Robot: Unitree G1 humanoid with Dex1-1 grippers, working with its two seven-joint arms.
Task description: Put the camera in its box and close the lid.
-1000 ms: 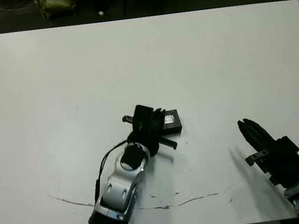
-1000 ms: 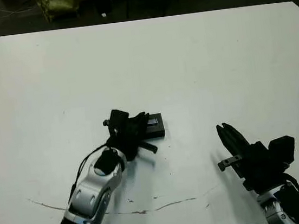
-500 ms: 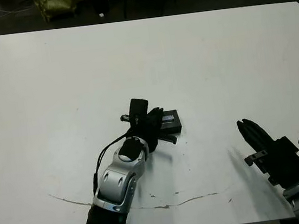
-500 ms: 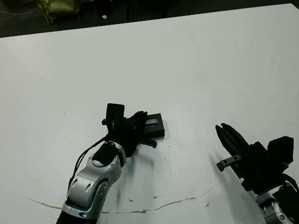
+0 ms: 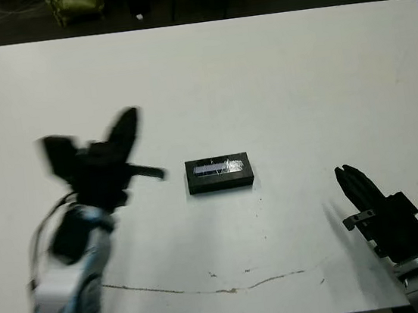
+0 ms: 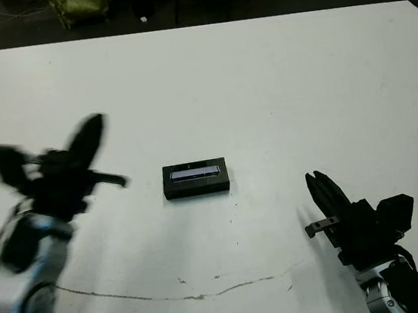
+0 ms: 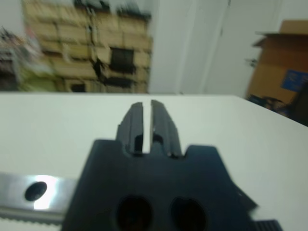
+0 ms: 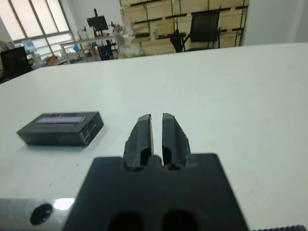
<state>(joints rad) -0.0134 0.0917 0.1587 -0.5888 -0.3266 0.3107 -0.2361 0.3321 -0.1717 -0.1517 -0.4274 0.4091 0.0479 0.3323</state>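
Closed box on the white table (image 5: 261,81), both grippers clear of it.

The table is the largest thing in view, with a thin dark crack line (image 5: 210,292) near its front edge. The left arm, blurred in the head views, is raised well to the left of the box; the left gripper (image 7: 147,107) has its 2 fingers pressed nearly together around nothing. The right gripper (image 8: 156,123) rests low at the table's front right, well apart from the box, its 2 fingers likewise close together and empty. The box (image 5: 219,174) sits near the table's middle with the lid (image 5: 218,167) on it, pale strip facing up. The camera cannot be seen.
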